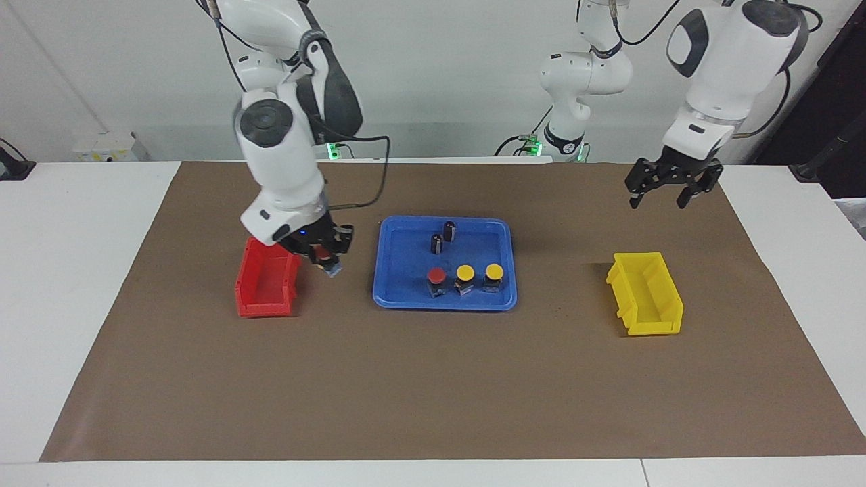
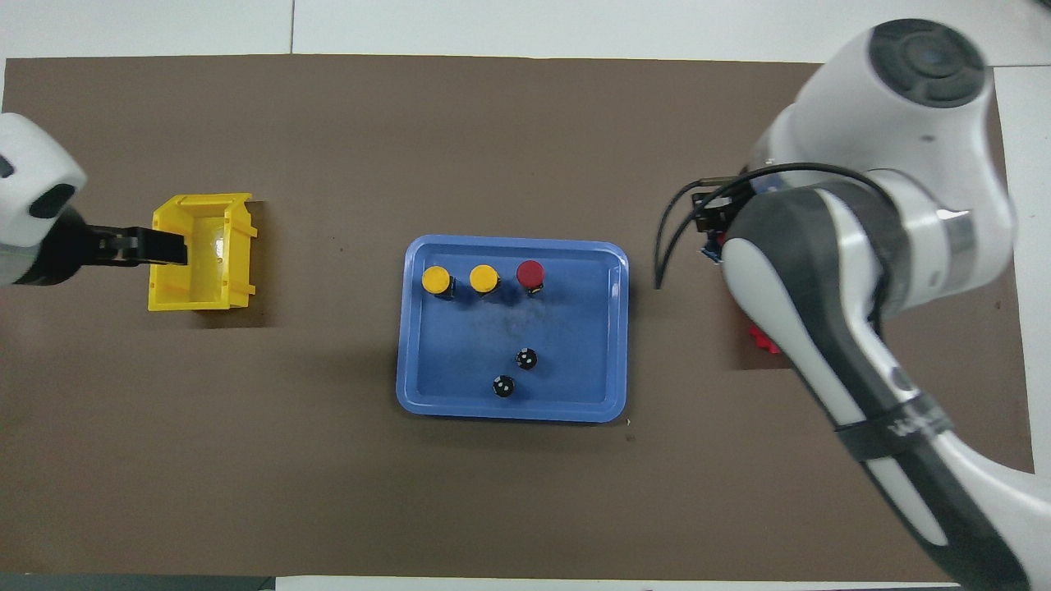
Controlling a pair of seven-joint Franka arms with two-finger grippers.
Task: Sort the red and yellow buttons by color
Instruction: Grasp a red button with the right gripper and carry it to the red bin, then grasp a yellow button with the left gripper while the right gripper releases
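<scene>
Facing view gives you the right gripper point(image 1: 326, 256) hanging in the air just beside the red bin point(image 1: 265, 284), at the side of the bin that faces the blue tray point(image 1: 444, 301). Its fingers are clenched on a small thing that shows red between them with a blue-grey tip below; you can take it for a red button point(image 1: 329, 260), though its cap is mostly hidden. In the overhead view the right arm covers nearly all of the red bin, and only a sliver of red shows at the arm's edge.

From that gripper, toward the left arm's end of the table, you find the blue tray with 3 buttons standing upright in a row along the edge farther from the robots. First comes the other red button point(image 1: 436, 276), then 1 yellow button point(image 1: 465, 273), then the second yellow button point(image 1: 494, 272). Nearer to the robots in the same tray stand 2 dark capless cylinders point(image 1: 443, 237), close together.

Look to the left gripper point(image 1: 670, 188) next: it waits up in the air with its fingers spread apart and nothing between them. In the overhead view it sits over the yellow bin's point(image 1: 646, 294) outer wall. That bin rests on the brown mat, well apart from the tray.
</scene>
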